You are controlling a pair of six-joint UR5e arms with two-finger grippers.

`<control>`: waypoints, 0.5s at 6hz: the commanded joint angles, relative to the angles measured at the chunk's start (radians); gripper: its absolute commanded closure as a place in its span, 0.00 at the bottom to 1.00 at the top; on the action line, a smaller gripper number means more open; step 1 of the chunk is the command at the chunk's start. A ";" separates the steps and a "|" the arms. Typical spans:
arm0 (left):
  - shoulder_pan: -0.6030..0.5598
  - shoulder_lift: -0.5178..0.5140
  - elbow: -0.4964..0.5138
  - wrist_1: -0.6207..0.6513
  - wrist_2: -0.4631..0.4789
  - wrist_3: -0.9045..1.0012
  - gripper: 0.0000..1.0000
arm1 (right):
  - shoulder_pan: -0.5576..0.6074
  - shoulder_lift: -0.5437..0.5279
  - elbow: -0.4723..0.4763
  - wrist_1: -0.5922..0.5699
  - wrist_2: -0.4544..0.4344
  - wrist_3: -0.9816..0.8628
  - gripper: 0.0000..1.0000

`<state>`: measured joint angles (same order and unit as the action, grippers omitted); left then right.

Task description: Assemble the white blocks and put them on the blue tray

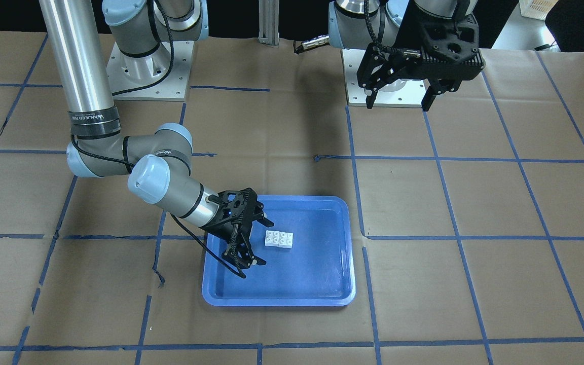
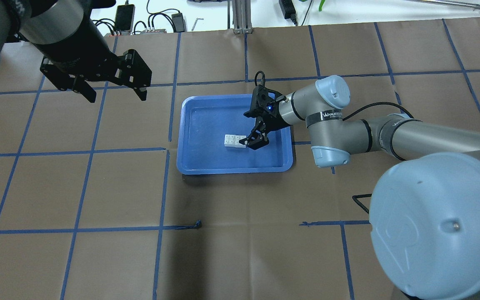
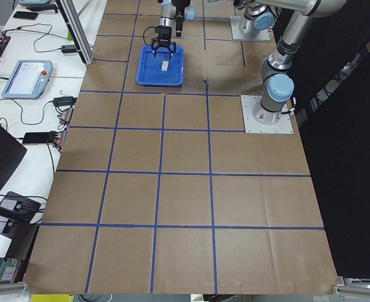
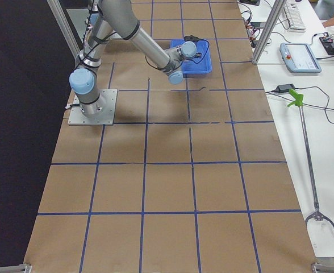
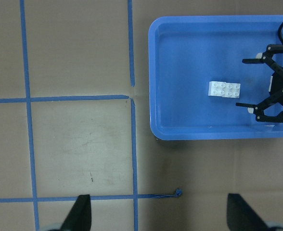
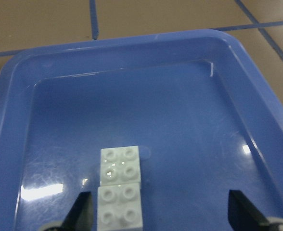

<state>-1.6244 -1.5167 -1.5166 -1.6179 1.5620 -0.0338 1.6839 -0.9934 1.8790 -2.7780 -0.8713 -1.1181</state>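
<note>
We see the right gripper spread wide over the blue tray, with the white blocks lying free.
Its fingers grip nothing. The two blocks, joined side by side with studs up, rest on the tray floor just beside the fingertips. Wide blue floor lies between the blocks and the raised rim on every side. The left gripper hangs spread and empty, well apart from the tray, above the brown paper with blue tape lines.
</note>
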 commanded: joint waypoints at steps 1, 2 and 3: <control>0.000 0.001 0.000 0.000 0.001 0.000 0.01 | -0.015 -0.061 -0.087 0.114 -0.137 0.188 0.00; -0.002 0.003 -0.002 0.000 0.001 0.000 0.01 | -0.026 -0.135 -0.130 0.297 -0.222 0.199 0.00; -0.002 0.003 -0.002 0.000 0.001 0.000 0.01 | -0.048 -0.202 -0.170 0.455 -0.309 0.243 0.00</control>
<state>-1.6256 -1.5145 -1.5183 -1.6183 1.5631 -0.0337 1.6540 -1.1293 1.7500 -2.4792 -1.0948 -0.9154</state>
